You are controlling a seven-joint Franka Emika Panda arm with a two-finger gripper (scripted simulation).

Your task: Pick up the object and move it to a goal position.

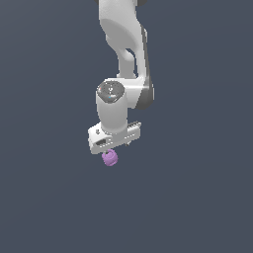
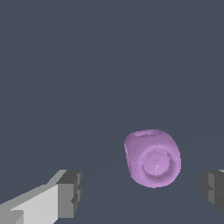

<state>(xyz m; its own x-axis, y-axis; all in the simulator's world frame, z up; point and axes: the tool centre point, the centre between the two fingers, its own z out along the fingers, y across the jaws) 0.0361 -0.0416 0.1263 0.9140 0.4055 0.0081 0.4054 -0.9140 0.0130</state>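
The object (image 1: 109,158) is a small light-purple rounded lump, showing just under the white hand of the arm in the exterior view. My gripper (image 1: 111,150) hangs straight above it, pointing down. In the wrist view the object (image 2: 152,159) lies on the dark floor between the two grey fingertips (image 2: 70,192), with a gap on either side and the wider gap toward the white-backed finger. My gripper (image 2: 142,192) is open and neither pad touches the lump.
A flat dark blue-grey surface (image 1: 197,197) fills both views. The white arm (image 1: 123,44) rises from the hand to the upper edge of the exterior view. No goal marker or other object shows.
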